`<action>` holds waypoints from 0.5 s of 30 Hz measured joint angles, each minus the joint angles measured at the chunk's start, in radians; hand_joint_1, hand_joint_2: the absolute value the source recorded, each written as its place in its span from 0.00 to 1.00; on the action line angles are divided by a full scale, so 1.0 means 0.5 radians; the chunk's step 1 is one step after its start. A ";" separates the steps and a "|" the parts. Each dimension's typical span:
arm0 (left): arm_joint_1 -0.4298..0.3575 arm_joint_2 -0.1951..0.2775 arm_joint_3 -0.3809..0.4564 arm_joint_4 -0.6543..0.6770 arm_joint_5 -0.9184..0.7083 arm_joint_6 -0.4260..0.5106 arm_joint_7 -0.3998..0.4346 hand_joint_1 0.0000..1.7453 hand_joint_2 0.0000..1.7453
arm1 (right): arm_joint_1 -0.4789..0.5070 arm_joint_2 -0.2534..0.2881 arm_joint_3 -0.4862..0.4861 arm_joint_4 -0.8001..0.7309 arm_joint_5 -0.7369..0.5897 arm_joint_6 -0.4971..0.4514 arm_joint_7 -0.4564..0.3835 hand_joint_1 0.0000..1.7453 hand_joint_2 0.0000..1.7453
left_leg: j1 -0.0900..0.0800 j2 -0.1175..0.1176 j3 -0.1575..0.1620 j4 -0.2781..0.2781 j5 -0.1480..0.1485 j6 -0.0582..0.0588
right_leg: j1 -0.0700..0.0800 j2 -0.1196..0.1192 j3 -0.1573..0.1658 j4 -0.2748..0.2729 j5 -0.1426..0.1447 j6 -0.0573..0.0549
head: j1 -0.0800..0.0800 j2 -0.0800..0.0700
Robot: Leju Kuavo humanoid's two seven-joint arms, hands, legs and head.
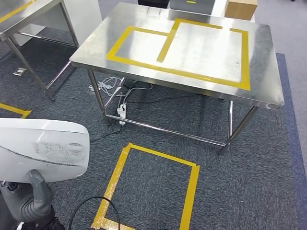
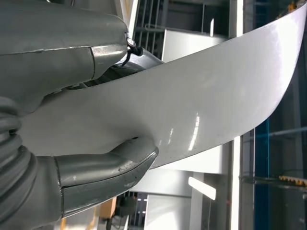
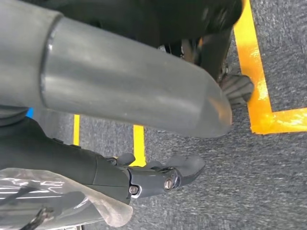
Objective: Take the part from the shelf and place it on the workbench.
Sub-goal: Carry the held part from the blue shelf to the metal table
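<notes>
- My left hand [image 1: 34,199] clamped the white part [image 1: 41,148] between thumb and fingers [image 2: 105,60], at 8 o'clock, so it could travel.
- My right hand [image 3: 155,179] hung loosely open and held nothing.
- The surface [image 1: 260,57] waited at 12 o'clock.

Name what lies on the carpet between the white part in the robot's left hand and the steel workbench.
In the head view, a yellow tape square on the grey carpet lies between the white part and the workbench.
</notes>
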 joint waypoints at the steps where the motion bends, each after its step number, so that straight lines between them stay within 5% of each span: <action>1: 0.000 0.000 0.000 0.000 0.000 0.000 0.000 1.00 1.00 | -0.002 0.001 0.000 0.000 0.000 0.000 0.000 0.00 0.00 | -0.005 0.021 0.007 0.002 -0.007 -0.010 | 0.001 -0.045 0.082 -0.143 0.055 -0.005 | 0.000 0.000; 3: -0.001 0.000 0.000 -0.001 -0.001 0.000 0.000 1.00 1.00 | -0.008 0.002 0.000 0.000 0.001 0.001 -0.001 0.00 0.00 | -0.015 0.057 0.019 0.006 -0.017 -0.033 | 0.006 -0.096 0.170 -0.294 0.102 -0.028 | -0.004 0.000; 6: -0.005 0.001 -0.002 -0.001 -0.001 -0.001 0.000 1.00 1.00 | -0.003 0.002 0.000 0.000 0.001 0.001 -0.001 0.00 0.00 | -0.011 0.085 0.036 0.007 -0.031 -0.068 | 0.009 -0.042 0.168 -0.301 0.104 -0.070 | -0.008 0.000; 8: -0.007 0.002 -0.002 -0.001 -0.002 -0.001 0.000 1.00 1.00 | -0.002 0.001 -0.001 -0.001 0.001 0.000 -0.001 0.00 0.00 | 0.000 -0.001 0.009 0.098 -0.105 -0.087 | 0.003 0.002 0.177 -0.309 0.112 -0.097 | -0.016 0.000; 10: -0.003 0.003 -0.001 0.000 -0.003 0.000 0.000 1.00 1.00 | -0.008 0.001 -0.001 -0.001 0.001 0.001 -0.001 0.00 0.00 | 0.004 -0.104 -0.100 0.350 -0.239 -0.093 | 0.004 0.053 0.178 -0.311 0.117 -0.112 | -0.026 0.000; 12: 0.001 0.005 0.000 0.000 -0.002 0.001 0.000 1.00 1.00 | -0.008 0.001 -0.001 -0.001 0.001 0.002 -0.001 0.00 0.00 | 0.002 -0.128 -0.212 0.579 -0.310 -0.089 | 0.011 0.113 0.179 -0.309 0.117 -0.116 | -0.029 0.000; 13: 0.001 0.006 0.001 0.000 -0.002 0.002 0.000 1.00 1.00 | -0.007 0.001 -0.001 -0.001 0.001 0.002 -0.001 0.00 0.00 | 0.001 -0.131 -0.227 0.593 -0.283 -0.083 | 0.014 0.146 0.182 -0.308 0.117 -0.117 | -0.028 0.000; 15: 0.001 0.007 0.001 0.000 -0.002 0.002 0.000 1.00 1.00 | -0.004 0.001 -0.001 -0.001 0.001 0.002 -0.001 0.00 0.00 | 0.000 -0.163 -0.157 0.395 -0.126 -0.062 | 0.019 0.212 0.190 -0.306 0.117 -0.116 | -0.028 0.000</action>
